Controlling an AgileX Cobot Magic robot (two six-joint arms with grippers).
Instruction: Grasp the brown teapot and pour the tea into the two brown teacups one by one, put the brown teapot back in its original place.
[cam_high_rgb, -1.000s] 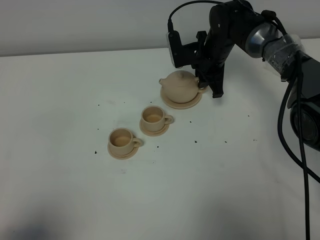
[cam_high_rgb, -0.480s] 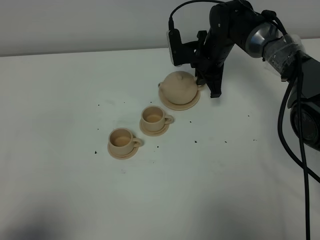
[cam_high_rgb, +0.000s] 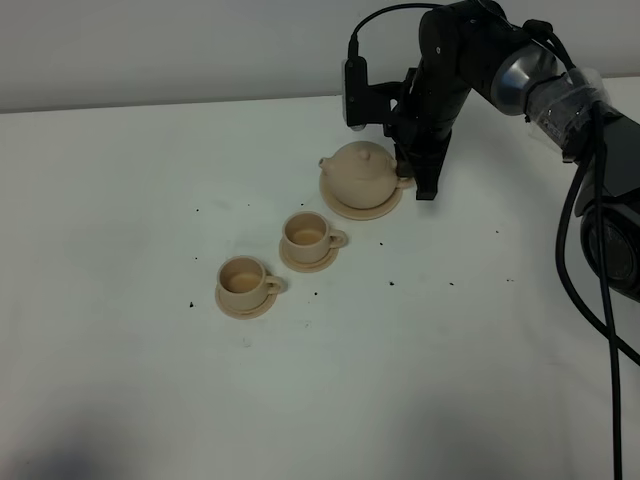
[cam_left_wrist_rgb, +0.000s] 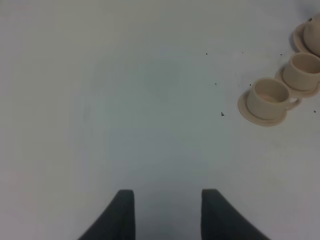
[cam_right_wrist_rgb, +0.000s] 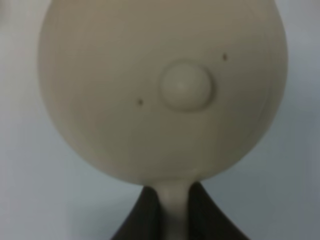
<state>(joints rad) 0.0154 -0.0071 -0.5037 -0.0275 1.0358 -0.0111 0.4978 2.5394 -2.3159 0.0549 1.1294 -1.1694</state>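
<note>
1. While the right gripper (cam_right_wrist_rgb: 174, 214) is pinching the pot's handle (cam_right_wrist_rgb: 174, 200) between its closed fingers (cam_right_wrist_rgb: 146, 216), the hold is looking narrow. I am guessing the pot (cam_high_rgb: 360, 173) could swing or slip when lifted, since its weight is hanging forward of that thin loop.
2. The pot is sitting on its saucer (cam_high_rgb: 388, 208) toward the far right of the table (cam_high_rgb: 120, 200), and a skewed lift could drag the saucer along.
3. I cannot tell whether the lid (cam_right_wrist_rgb: 186, 92) is fixed, so a steep tip could drop it.
4. The first cup (cam_high_rgb: 306, 233) is standing just beside the pot, with the second cup (cam_high_rgb: 242, 277) beyond it toward the near left. A low swing is risking a knock.
5. The left gripper (cam_left_wrist_rgb: 167, 212) is hanging open and empty, well apart from all this, leaving wide room left and front.
</note>
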